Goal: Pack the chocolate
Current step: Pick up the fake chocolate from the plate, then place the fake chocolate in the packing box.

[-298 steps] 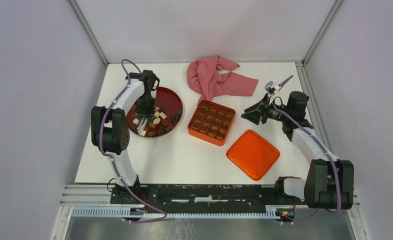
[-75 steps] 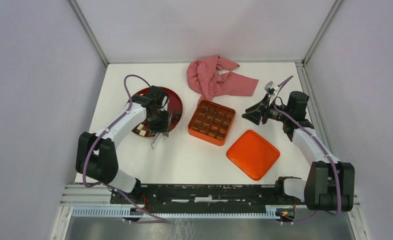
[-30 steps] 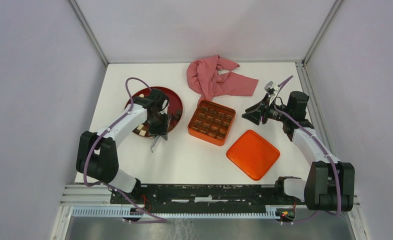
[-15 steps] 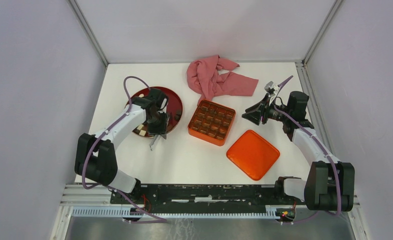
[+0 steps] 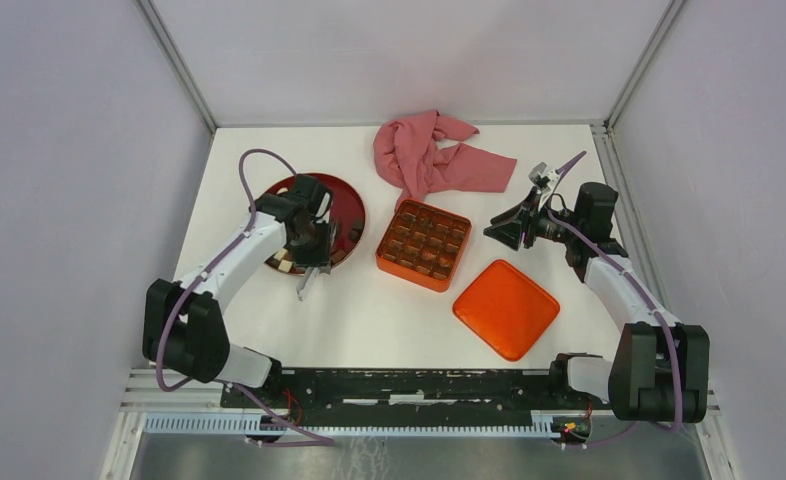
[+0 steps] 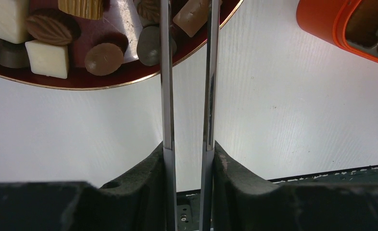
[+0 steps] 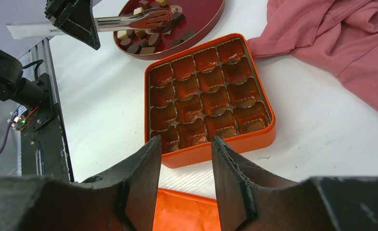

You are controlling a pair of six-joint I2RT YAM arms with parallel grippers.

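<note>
Tongs [image 6: 165, 96] of bright steel are clamped at their handle by the left gripper [image 6: 188, 147], whose fingers press the two arms to a narrow gap, apart but not wide. The spoon-like tips run out of the left wrist view, and from the right wrist they look nearly together over the pile, so I cannot tell whether a piece is caught between them.

The chocolate [image 6: 103, 57] lies at the tip end, loose on the dark-red plate [image 6: 81, 83], with pieces on both sides of the arms and a tan one showing in the gap. From handle to tips the tongs point straight at the plate. The orange tin [image 7: 211, 149] sits off to the right of the tips with bare table between – that sideways swing is what the coming move turns on, and the right gripper is plainly the nearer. Its cups look empty.

Beyond the tin, the right gripper [image 7: 185, 139] hangs with fingers spread, holding nothing.

Behind the handle a white strip shows print ending "OOK" – the rest is hidden.
</note>
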